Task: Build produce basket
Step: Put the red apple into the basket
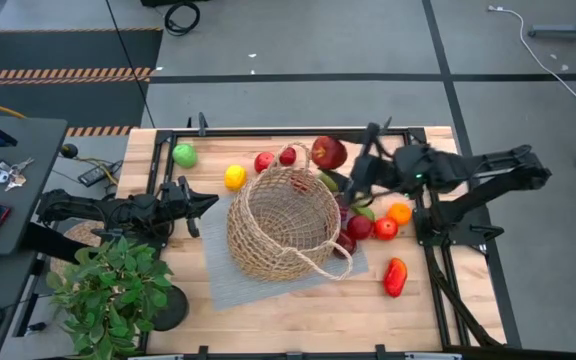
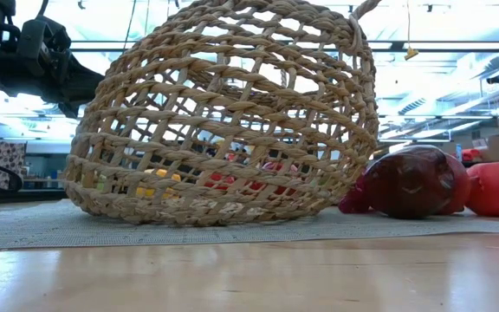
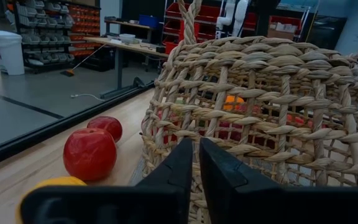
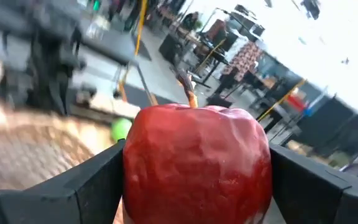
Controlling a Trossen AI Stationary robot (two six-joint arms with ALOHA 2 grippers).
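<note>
The basket [image 1: 283, 225] stands empty; produce is scattered around it. The right pincer [image 1: 346, 172] holds a red apple [image 1: 329, 152]; the left pincer [image 1: 208, 201], closed, waits left of it.

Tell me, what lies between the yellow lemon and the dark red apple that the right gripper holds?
In the high view, two small red fruits lie between the yellow lemon and the dark red apple held in the right gripper, just beyond the basket.

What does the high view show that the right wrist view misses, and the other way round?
Only the high view: the grey mat under the basket, a loose red pepper, the left gripper shut beside the basket. Only the right wrist view: the apple's stem and the right fingers against its sides. Both: the basket and the dark red apple held in the right gripper.
</note>
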